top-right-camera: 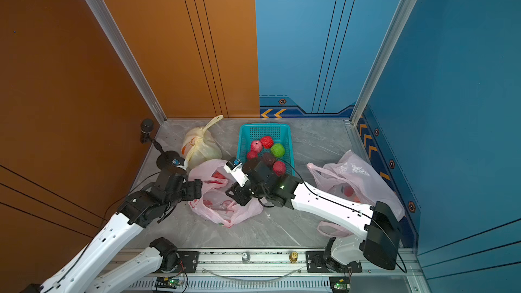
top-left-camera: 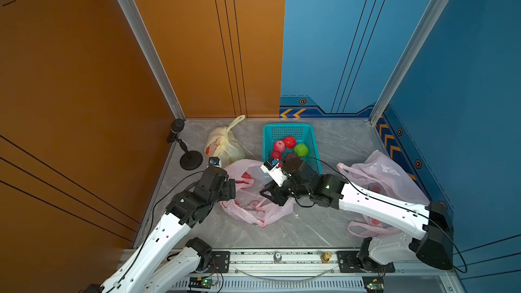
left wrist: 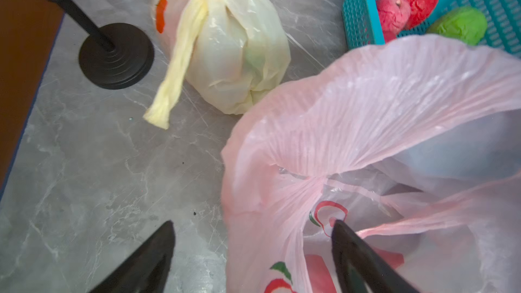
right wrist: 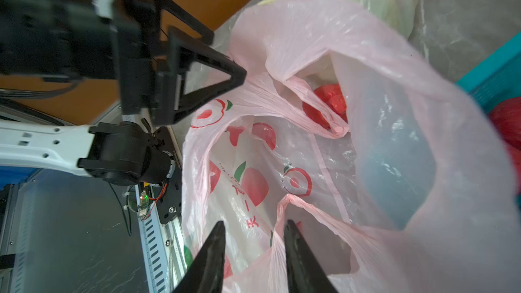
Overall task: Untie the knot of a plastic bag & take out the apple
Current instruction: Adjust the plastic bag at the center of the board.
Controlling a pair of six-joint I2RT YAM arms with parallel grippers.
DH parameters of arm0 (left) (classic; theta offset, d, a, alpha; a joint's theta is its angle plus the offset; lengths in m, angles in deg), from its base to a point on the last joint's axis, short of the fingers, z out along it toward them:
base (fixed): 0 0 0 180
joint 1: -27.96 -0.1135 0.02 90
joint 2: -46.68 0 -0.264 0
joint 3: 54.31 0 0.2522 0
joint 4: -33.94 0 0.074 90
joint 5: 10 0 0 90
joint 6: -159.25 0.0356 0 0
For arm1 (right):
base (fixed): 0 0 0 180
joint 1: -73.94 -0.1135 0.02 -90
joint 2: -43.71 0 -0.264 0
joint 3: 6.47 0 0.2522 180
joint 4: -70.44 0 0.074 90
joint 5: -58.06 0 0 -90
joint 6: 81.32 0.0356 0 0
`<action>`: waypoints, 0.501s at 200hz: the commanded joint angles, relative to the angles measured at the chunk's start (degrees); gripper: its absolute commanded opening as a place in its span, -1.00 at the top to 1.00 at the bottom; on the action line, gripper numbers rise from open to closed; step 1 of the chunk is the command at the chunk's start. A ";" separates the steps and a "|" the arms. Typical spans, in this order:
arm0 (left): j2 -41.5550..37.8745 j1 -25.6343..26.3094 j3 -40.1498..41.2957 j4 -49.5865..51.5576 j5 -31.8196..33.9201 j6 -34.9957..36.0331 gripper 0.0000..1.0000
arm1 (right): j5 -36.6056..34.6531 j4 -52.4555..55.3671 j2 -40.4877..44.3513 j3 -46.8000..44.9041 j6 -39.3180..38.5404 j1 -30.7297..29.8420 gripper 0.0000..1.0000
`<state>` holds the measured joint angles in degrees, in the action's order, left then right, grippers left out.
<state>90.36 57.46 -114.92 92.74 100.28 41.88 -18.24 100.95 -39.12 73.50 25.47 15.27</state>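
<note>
While the pale pink plastic bag [top-left-camera: 248, 212] lies open-mouthed on the grey marbled worktop [top-left-camera: 296, 229], the red apple [right wrist: 329, 102] sits inside it toward the far side. Left fingers [top-left-camera: 229, 190] spread wide, one tip at the bag's left rim; right fingers [top-left-camera: 263, 193] stand narrowly apart, its right rim between them.

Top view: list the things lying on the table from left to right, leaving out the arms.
black stand → yellowish tied bag → teal basket → pink bag by the right wall. The middle pink bag overlaps two of these, so it is left out.
</note>
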 commanded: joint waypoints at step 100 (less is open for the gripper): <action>-1.15 -1.34 11.50 -16.36 -0.75 0.45 -0.90 | -16.51 -10.60 -16.83 7.94 7.30 -1.61 0.34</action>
<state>89.62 57.11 -105.81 83.56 103.34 39.54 -32.27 91.99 -56.15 80.72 32.03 14.04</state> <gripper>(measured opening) 0.962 0.329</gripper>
